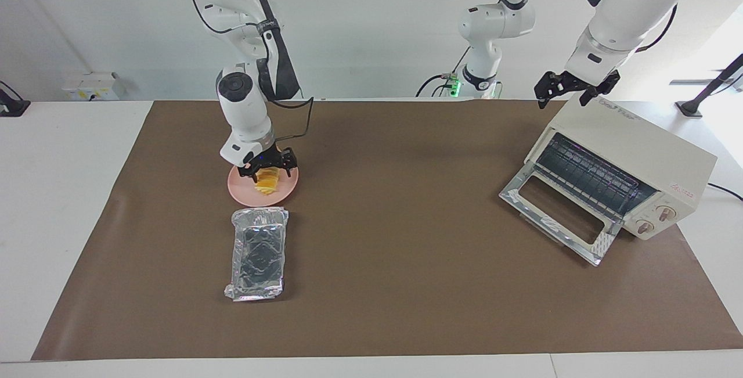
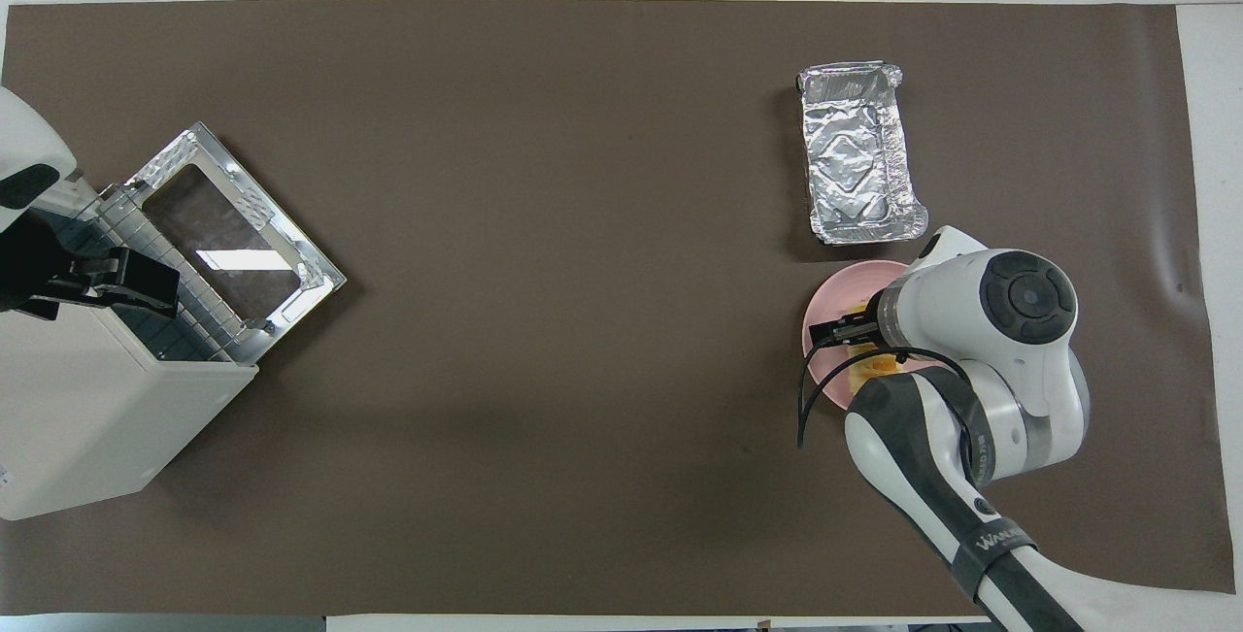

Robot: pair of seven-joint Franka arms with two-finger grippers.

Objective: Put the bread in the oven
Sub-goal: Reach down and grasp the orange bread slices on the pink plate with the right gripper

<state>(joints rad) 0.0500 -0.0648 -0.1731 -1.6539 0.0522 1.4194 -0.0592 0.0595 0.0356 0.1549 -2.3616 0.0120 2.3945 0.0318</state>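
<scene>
My right end effector (image 1: 266, 167) is down at the bread (image 1: 267, 183) on the pink plate (image 1: 238, 189), its fingers spread wide on either side of the loaf, nothing gripped yet. The foil tray (image 1: 258, 253) lies just beside the plate, farther from the robots. My left end effector (image 1: 576, 90) waits open over the oven (image 1: 638, 160), whose door (image 1: 557, 215) hangs down; the brown mat (image 1: 395, 221) covers the worktop (image 1: 58, 192) between them.
</scene>
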